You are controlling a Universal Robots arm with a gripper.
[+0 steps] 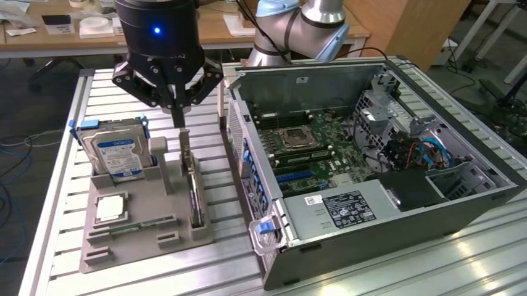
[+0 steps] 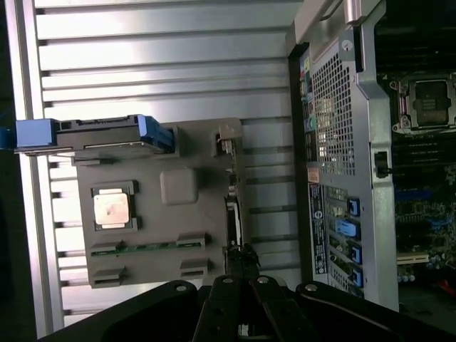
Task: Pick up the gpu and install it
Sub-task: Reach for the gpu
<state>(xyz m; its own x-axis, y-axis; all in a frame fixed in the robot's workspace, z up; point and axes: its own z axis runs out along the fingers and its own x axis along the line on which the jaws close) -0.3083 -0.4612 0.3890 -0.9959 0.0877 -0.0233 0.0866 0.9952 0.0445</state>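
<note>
The gpu [image 1: 191,185] stands on edge in a slot of the grey holder tray [image 1: 157,250], its pale bracket end pointing up. My gripper [image 1: 178,122] hangs straight above that upper end, fingers shut together with nothing between them; I cannot tell whether the tips touch the card. In the wrist view the gpu [image 2: 231,221] is a thin dark edge along the tray [image 2: 178,187], with my gripper [image 2: 242,267] just over it. The open computer case [image 1: 371,160] lies at the exterior view's right, its motherboard [image 1: 305,148] exposed.
On the tray are also a silver hard drive [image 1: 115,151] in blue rails, a processor chip [image 1: 110,208] and a narrow memory stick [image 1: 132,228]. The case's rear wall [image 2: 335,164] stands close beside the tray. Everything rests on a slatted metal table [image 1: 82,111].
</note>
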